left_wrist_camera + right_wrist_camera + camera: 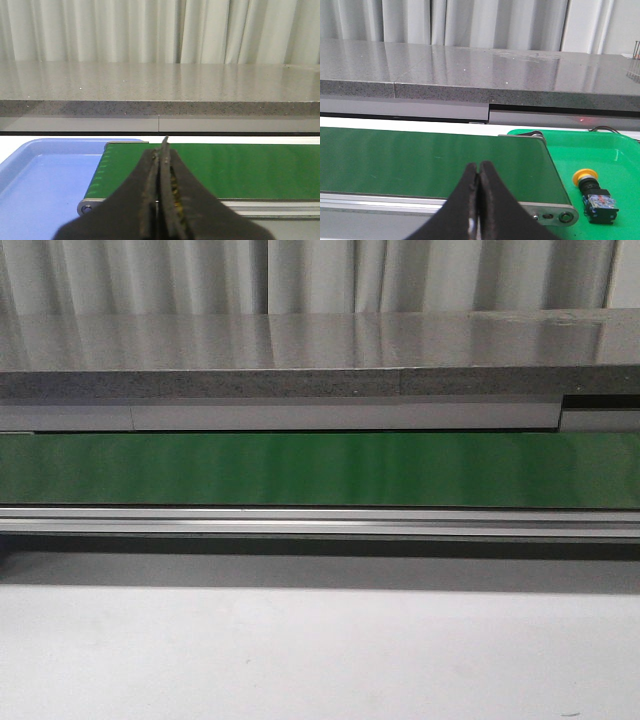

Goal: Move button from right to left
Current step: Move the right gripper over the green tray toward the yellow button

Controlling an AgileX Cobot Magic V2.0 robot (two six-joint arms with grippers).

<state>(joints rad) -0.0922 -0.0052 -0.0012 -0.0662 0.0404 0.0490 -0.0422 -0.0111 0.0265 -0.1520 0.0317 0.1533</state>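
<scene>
Button (592, 189) lies on its side in green tray (620, 150), just beside the green belt (430, 160) end. Blue tray (45, 185) borders the opposite end. Left end effector (160, 165) and right end effector (479, 175) pressed together, empty. Grey stone ledge (300, 350) and pale curtains (300, 270) behind belt.

We see only fingers of the robot: the left gripper (160, 192) has two black, blade-like fingers flaring wide toward the base, their inner pads worn brownish with yellowish flecks. The right gripper (478, 200) has the same black flared shape, smoother and matte, with one small pale scuff along the seam.
</scene>
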